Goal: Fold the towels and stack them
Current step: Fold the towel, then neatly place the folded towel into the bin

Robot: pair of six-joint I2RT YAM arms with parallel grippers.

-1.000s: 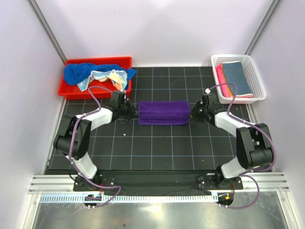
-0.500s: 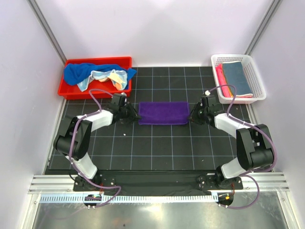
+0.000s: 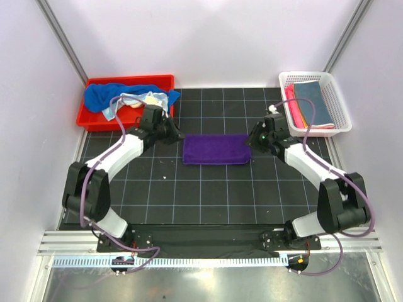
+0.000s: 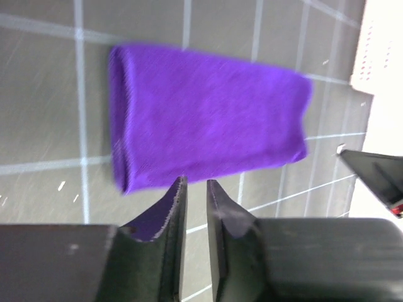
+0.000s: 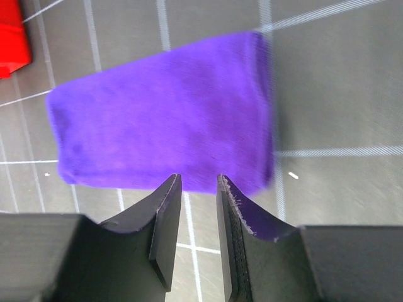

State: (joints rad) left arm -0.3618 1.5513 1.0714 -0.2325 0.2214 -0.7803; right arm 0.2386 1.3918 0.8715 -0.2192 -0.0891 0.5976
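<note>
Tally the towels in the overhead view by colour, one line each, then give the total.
Purple towel: 1, on the mat
Bright blue towel: 1, in the red bin
Pale multicolour towel: 1, in the red bin
Slate blue towel: 1, in the white basket
Hot pink towel: 1, in the white basket
Yellow-orange towel: 1, white basket, edge only
Total: 6 towels

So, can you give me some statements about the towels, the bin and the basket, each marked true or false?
1. The purple towel lies folded on the black mat. True.
2. The left gripper is holding the purple towel. False: nothing is between its fingers.
3. The white basket holds a folded blue-grey towel. True.
4. The red bin has nothing in it. False: a bright blue towel and a pale one lie in it, unfolded.
5. The right gripper grips nothing. True.
</note>
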